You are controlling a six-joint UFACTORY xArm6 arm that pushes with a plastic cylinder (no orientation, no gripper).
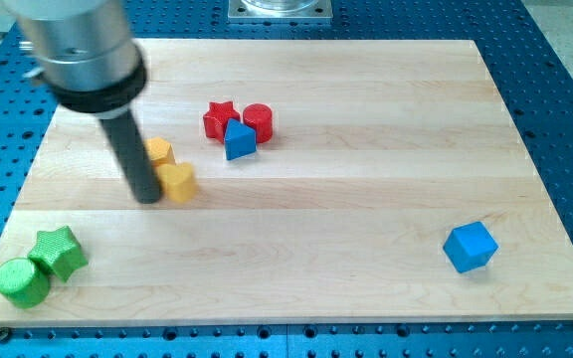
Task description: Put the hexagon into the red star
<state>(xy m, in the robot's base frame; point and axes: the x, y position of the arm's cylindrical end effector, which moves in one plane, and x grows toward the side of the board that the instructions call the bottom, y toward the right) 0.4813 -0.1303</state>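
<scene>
My tip (149, 197) sits on the table (366, 199) touching or just beside the left side of a yellow block (178, 183) — heart-like or pentagon, hard to tell at this blur. The yellow hexagon (158, 152), which I take as the task's piece, lies just above it toward the view's top, partly hidden behind my rod, so I can't tell if rod and hexagon touch. No fingers on this rig, just a bare rod, so there is no open-or-shut state to report. The red star (219, 118) is to the view's upper right of the hexagon, near but apart, packed against a red cylinder (258, 120) and a blue triangle block (238, 140). My judgement: the hexagon is small, light, rigid, likely slides easily on smooth wood and will spin if pushed off-centre — contact should go on its lower-left face, in line with the star. The other yellow block may get dragged along. Far off: green star (59, 251), green cylinder (20, 282), blue cube (470, 246).
</scene>
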